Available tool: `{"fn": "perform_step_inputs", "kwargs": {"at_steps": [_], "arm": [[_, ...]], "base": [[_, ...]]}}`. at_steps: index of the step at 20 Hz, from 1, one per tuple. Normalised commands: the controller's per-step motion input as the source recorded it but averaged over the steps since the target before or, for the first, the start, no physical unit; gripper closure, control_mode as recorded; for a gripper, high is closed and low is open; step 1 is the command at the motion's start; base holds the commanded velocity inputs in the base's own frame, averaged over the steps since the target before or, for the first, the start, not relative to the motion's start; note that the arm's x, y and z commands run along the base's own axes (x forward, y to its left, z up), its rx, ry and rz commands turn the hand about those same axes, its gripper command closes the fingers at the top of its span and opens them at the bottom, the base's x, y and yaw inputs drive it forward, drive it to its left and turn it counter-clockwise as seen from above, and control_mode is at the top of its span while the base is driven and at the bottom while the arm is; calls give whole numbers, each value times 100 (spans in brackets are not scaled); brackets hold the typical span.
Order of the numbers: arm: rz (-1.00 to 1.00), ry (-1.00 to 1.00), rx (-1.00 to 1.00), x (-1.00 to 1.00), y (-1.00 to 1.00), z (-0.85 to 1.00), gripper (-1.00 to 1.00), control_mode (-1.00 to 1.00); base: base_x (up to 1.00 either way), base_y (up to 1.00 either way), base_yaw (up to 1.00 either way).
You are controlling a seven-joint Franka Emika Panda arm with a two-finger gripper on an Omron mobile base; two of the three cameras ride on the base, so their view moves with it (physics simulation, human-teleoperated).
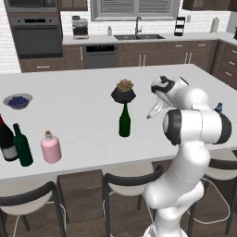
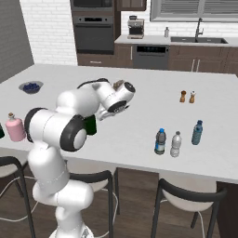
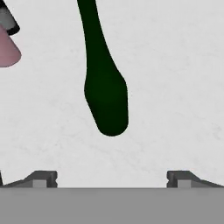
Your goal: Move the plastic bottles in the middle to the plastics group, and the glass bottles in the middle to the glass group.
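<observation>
You see the gripper (image 3: 112, 178) from the hand view with both fingertips (image 3: 43, 178) set wide apart and released, nothing between them. Below them on the white island counter (image 1: 78, 120) stands the slim green wine bottle (image 3: 106, 96); its top runs off the frame edge. In the left base view that same bottle stands upright mid-counter, just in front of a dark potted plant (image 1: 123, 91), and you can see the fingers beside the arm's wrist there. In the right base view the arm hides nearly all of it; you catch just a dark green patch behind the elbow.

The pink bottle (image 1: 51, 147) with its cork sits at the counter's left, near the stocky green bottle (image 1: 22, 145) and the red-topped wine bottle (image 1: 6, 141), which is cut off by the frame edge. In the hand view the pink one is a cropped corner blur.

The blue-label water bottle (image 2: 160, 142) stands just beside the pale clear bottle (image 2: 176, 144), with the blue-tinted bottle (image 2: 197, 132) near them. A bowl (image 1: 18, 100) holds something dark blue, too small to identify.
</observation>
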Motion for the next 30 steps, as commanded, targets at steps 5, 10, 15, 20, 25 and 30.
{"fn": "perform_step_inputs", "kwargs": {"at_steps": [5, 10, 15, 20, 25, 30], "arm": [[35, -9, 39, 11, 12, -3, -100, -100], [32, -4, 10, 0, 33, -4, -100, -100], [8, 0, 1, 27, 14, -3, -100, -100], [0, -5, 8, 48, 0, -21, -100, -100], [3, 0, 2, 5, 6, -14, -100, -100], [7, 0, 5, 0, 23, -9, -100, -100]], "base": [[0, 0, 0], [0, 0, 0], [0, 0, 0], [0, 0, 0], [0, 0, 0], [0, 0, 0]]}}
